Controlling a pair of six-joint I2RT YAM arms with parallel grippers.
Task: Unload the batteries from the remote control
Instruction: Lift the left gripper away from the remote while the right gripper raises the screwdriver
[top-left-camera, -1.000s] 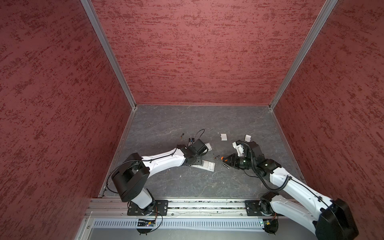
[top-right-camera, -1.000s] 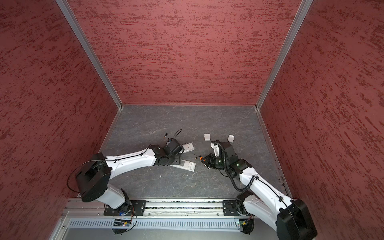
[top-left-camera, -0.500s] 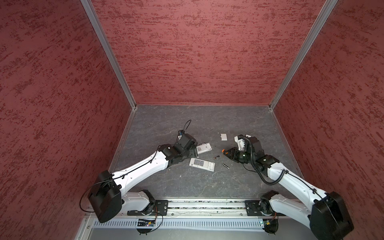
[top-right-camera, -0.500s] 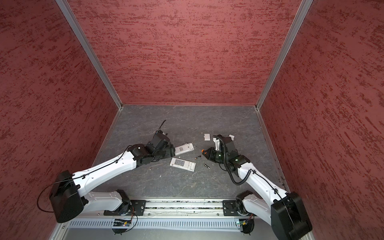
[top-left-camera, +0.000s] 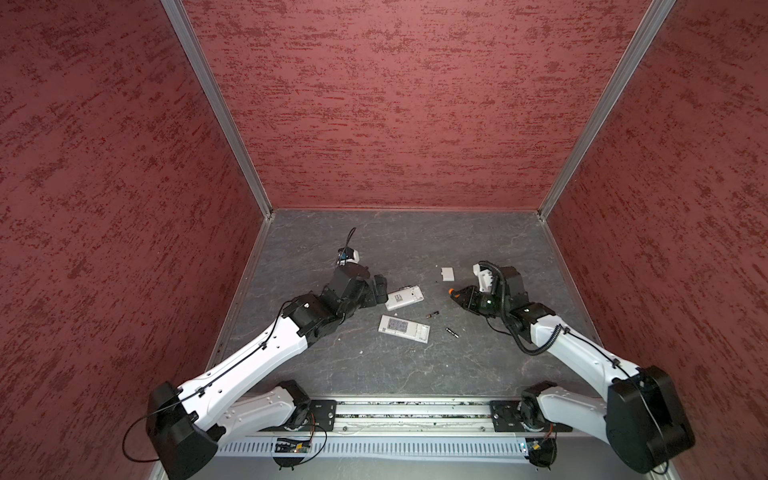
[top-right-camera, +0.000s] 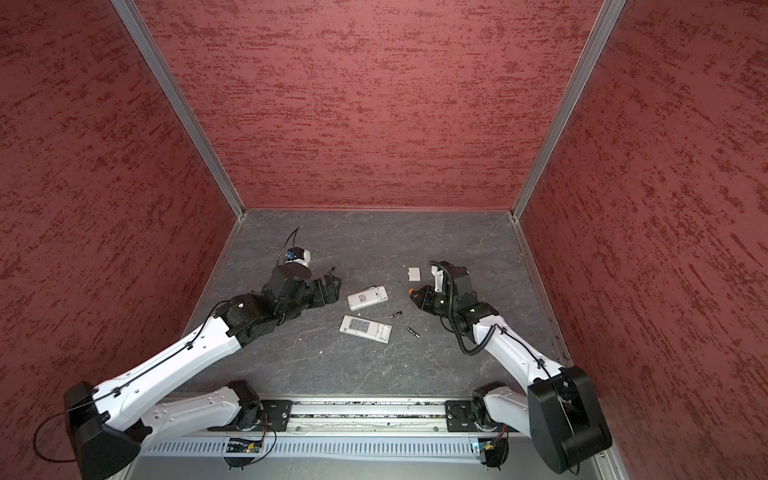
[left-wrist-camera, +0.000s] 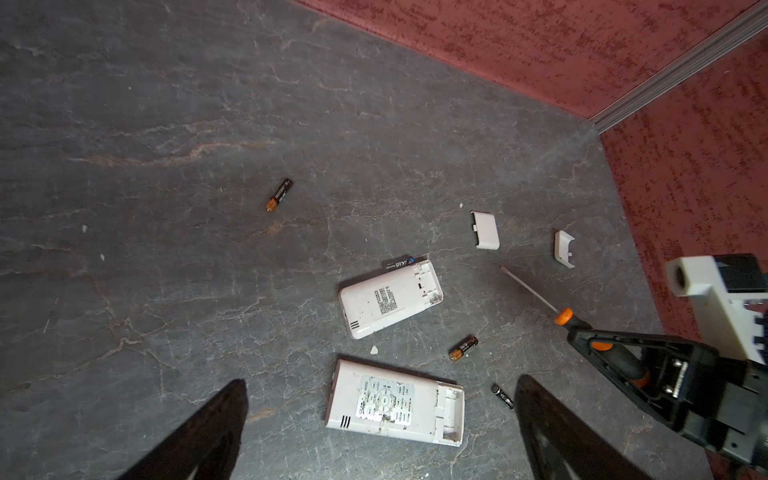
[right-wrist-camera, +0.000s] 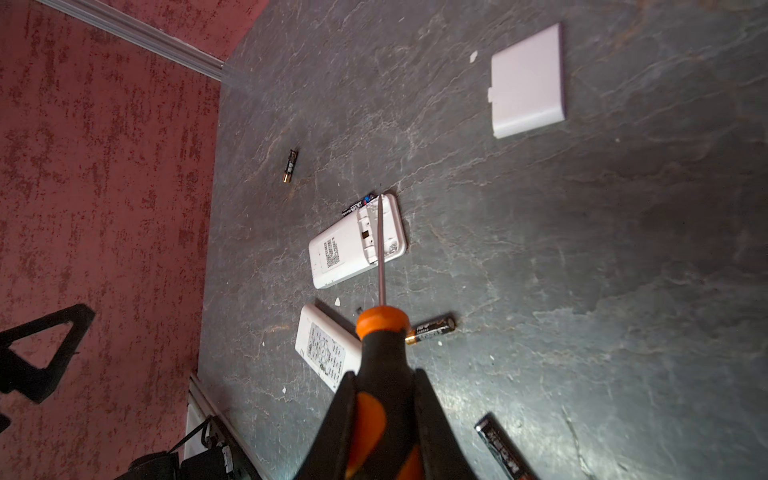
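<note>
Two white remote controls lie mid-table, both face down (top-left-camera: 404, 298) (left-wrist-camera: 390, 299) with bare end compartments. Loose batteries lie around them (left-wrist-camera: 279, 194) (left-wrist-camera: 463, 348) (left-wrist-camera: 502, 396), and another (left-wrist-camera: 399, 262) rests against the farther remote. My left gripper (top-left-camera: 380, 286) (left-wrist-camera: 382, 382) stands wide open and holds nothing, left of the remotes. My right gripper (top-left-camera: 467, 297) (right-wrist-camera: 384, 374) is shut on an orange-and-black screwdriver (right-wrist-camera: 382, 345), whose shaft points at the farther remote (right-wrist-camera: 357, 243).
Two small white covers (left-wrist-camera: 485, 230) (left-wrist-camera: 564, 248) lie behind the remotes, one also seen in a top view (top-left-camera: 447, 273). Red walls close in the grey table (top-left-camera: 415, 232) on three sides. The arms' base rail (top-left-camera: 411, 415) runs along the front edge.
My left gripper drew back to the left off the remotes and opened wide. The right gripper shifted slightly back with the screwdriver still in it.
</note>
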